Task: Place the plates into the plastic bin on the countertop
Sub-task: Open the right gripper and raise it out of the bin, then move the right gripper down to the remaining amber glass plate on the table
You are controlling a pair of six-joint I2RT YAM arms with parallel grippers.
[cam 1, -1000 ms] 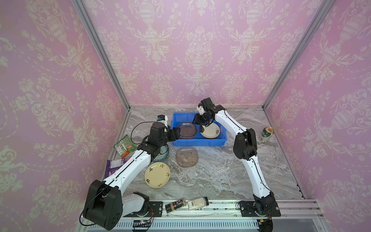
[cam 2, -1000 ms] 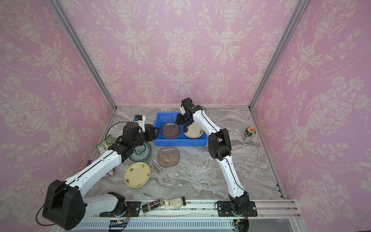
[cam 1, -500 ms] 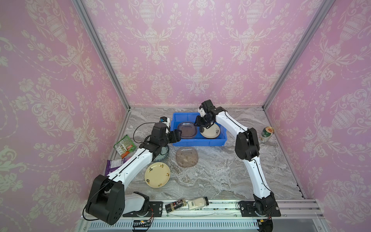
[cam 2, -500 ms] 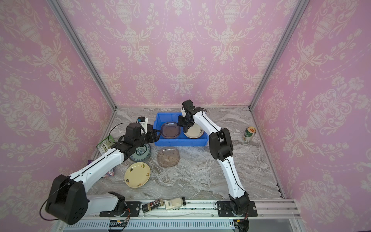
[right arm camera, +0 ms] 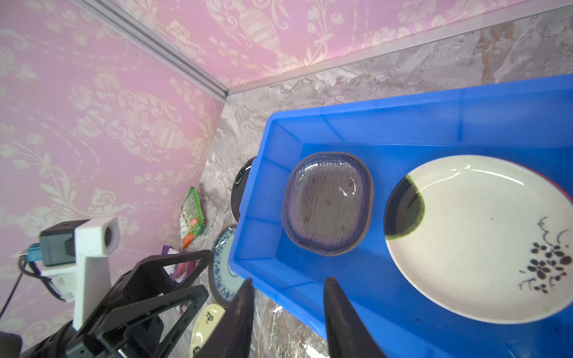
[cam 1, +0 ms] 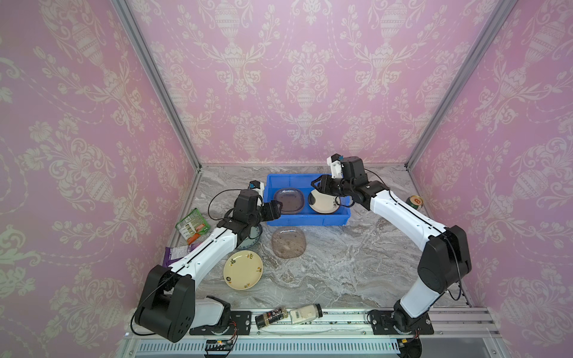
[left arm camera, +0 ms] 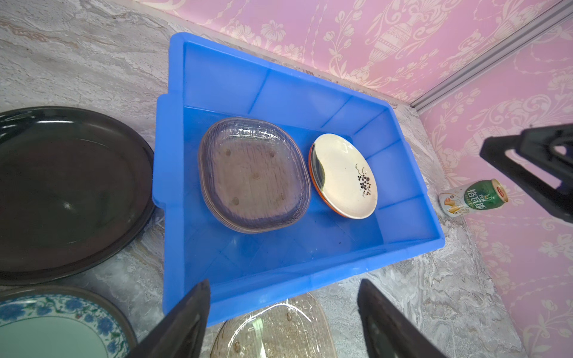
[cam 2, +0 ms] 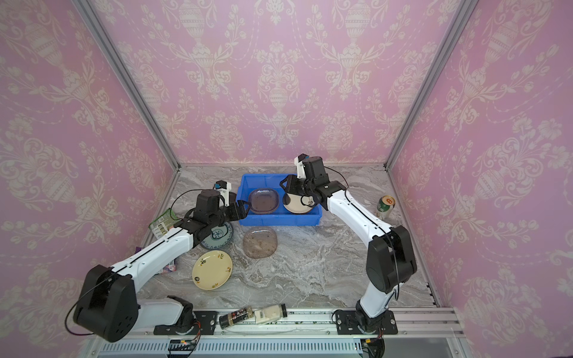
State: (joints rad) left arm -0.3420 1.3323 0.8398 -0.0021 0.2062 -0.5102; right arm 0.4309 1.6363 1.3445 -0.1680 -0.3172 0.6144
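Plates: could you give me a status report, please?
Left gripper, right gripper open, empty. Glass plates, flowered plate in blue bin. Four plates outside. Nothing blocking.

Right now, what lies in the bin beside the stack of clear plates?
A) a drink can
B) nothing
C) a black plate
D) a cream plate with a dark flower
D: the cream plate with a dark flower lies in the bin next to the clear plates.

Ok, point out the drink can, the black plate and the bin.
drink can (left arm camera: 473,198): left wrist view, green label.
black plate (left arm camera: 68,192): left wrist view, centre.
bin (cam 1: 310,220): a top view, front wall.
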